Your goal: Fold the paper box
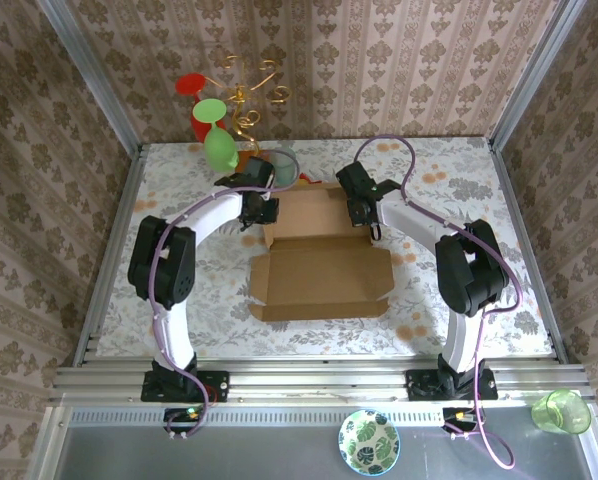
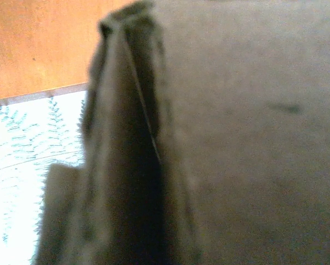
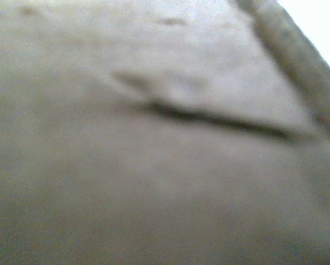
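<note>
Damask-papered walls surround a floral table (image 1: 479,200). The box (image 1: 324,275) lies open mid-table; behind it stand a wire stand (image 1: 244,95) and a green glass (image 1: 217,147). The left gripper (image 1: 262,211) and right gripper (image 1: 364,214), jaws closed, sit at its far corners.

blurred paper box (image 3: 154,182), edges cut off

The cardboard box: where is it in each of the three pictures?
Top external: paper box in the middle, partly folded.
Left wrist: very close, blurred; folded edge at centre, panel on the right.
Right wrist: blurred brown panel crossed by a dark crease.
Shared landmark: floral table cover, lower left for the left wrist.
</note>
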`<state>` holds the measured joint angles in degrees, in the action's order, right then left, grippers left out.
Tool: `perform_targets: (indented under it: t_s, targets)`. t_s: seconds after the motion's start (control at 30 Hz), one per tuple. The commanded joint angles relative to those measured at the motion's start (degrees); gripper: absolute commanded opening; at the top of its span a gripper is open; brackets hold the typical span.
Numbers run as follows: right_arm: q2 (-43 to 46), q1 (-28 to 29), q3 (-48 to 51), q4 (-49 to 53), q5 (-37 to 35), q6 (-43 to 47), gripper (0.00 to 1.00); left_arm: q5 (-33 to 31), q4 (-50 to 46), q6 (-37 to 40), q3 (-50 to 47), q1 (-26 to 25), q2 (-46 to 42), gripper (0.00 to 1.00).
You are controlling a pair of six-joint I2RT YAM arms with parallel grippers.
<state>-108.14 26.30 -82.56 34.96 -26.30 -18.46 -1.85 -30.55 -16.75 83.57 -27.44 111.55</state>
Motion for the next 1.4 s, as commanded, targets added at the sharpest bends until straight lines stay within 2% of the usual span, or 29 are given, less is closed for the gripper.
perform_targets:
  t_s: [0.0, 0.1, 0.2, 0.23, 0.27, 0.3, 0.37, 0.57, 0.73, 0.83, 0.97, 1.0, 1.1, 1.23, 1.37]
  targets:
    - [-1.36, 0.34, -2.07, 2.47, -0.42, -0.59, 0.00, -8.14, -6.19, 2.00, 0.48, -2.63, 2.95, 0.00]
    - [-1.35, 0.38, -2.14, 2.59, -0.13, -0.70, 0.00, -11.01, -6.54, 1.34, 0.37, -3.44, 3.14, 0.00]
    - [-1.40, 0.31, -2.16, 2.59, 0.39, -0.79, 0.00, -11.07, -6.31, 0.78, 0.03, -3.97, 3.17, 0.00]
    - [-1.42, 0.34, -2.10, 2.61, 0.65, -0.77, 0.00, -10.68, -5.92, 0.76, -0.07, -4.18, 2.94, 0.07]
    - [-1.53, 0.25, -2.19, 2.65, 0.86, -0.79, 0.00, -9.98, -5.72, 0.62, 0.00, -4.49, 2.52, 0.20]
    - [-1.58, 0.24, -2.16, 2.77, 0.82, -0.78, 0.00, -9.07, -5.52, 0.29, 0.08, -4.70, 1.96, 0.28]
    - [-1.55, 0.08, -2.05, 2.82, 1.15, -0.75, 0.00, -6.90, -5.36, -1.01, 0.65, -5.14, 0.48, 0.41]
    - [-1.63, -0.90, -2.06, 2.87, 2.99, -0.65, 0.00, -1.30, -5.66, -5.80, 0.08, -4.05, -3.09, 0.53]
    - [-1.88, -1.51, -2.23, 3.01, 4.02, -0.59, 0.00, 2.11, -5.35, -4.62, -1.82, -2.71, -4.03, 0.56]
    - [-2.25, -1.78, -2.53, 3.40, 4.59, -0.69, 0.00, 2.84, -6.03, -4.16, -2.36, -2.79, -3.01, 0.54]
    - [-2.60, -1.76, -3.06, 3.84, 4.92, -0.78, 0.00, 0.39, -5.69, -4.67, -4.47, -3.15, -2.98, 0.52]
    - [-2.61, -1.81, -3.12, 3.92, 4.90, -0.78, 0.00, -0.30, -5.29, -4.62, -5.03, -3.21, -3.15, 0.49]
    - [-2.74, -1.82, -3.04, 4.14, 4.89, -1.12, 0.00, -2.41, -3.68, -3.92, -6.31, -3.14, -3.20, 0.30]
    - [-2.87, -1.82, -3.09, 5.06, 4.18, -2.09, 0.00, -6.56, -4.11, -3.27, -5.81, -3.40, -1.50, 0.01]
    - [-2.99, -1.83, -3.61, 6.40, 3.43, -4.32, 0.00, -11.22, -6.26, -3.41, -4.39, -4.35, -0.42, 0.00]
